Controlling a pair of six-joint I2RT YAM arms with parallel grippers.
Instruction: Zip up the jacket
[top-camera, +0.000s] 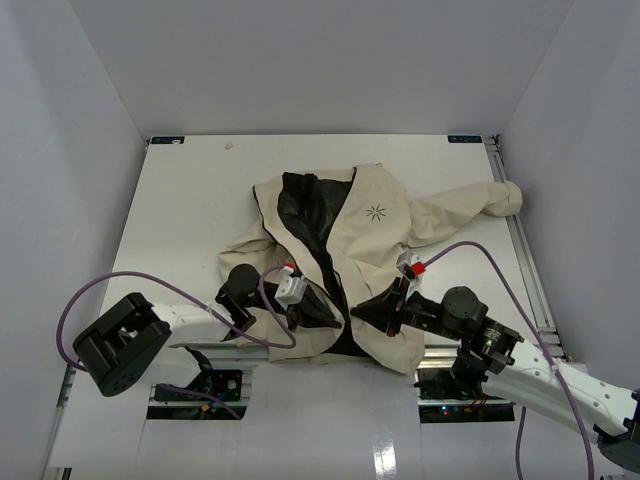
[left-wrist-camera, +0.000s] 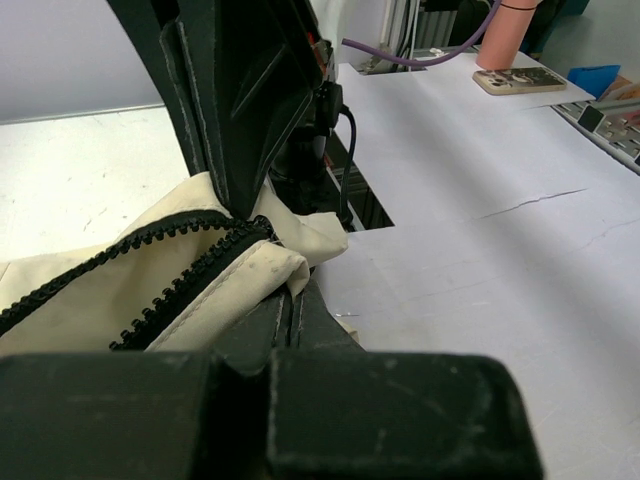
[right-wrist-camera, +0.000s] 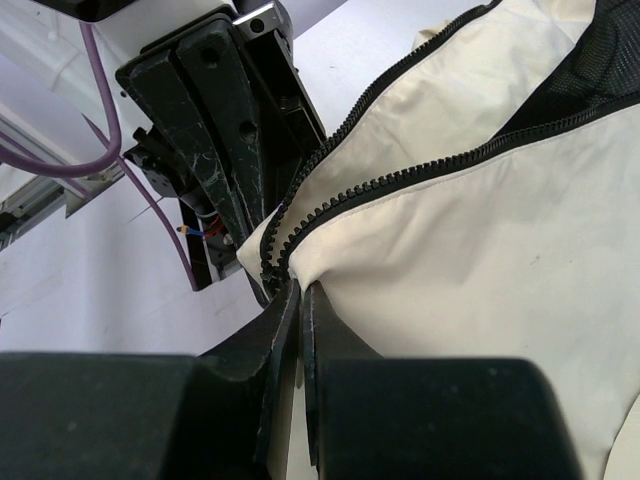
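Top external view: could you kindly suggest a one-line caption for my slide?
Left hand and right hand pinch the unzipped cream jacket at its near hem.

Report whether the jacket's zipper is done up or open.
Open. The jacket lies with its front spread, black lining exposed, and its two zipper tooth rows run apart, meeting only at the hem.

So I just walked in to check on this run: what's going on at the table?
Two robot arms are working on a cream jacket lying open on the table, black lining showing. Both meet at its bottom hem: the left gripper and the right gripper are each shut on the fabric at the foot of the zipper. The two rows of teeth are not yet joined.
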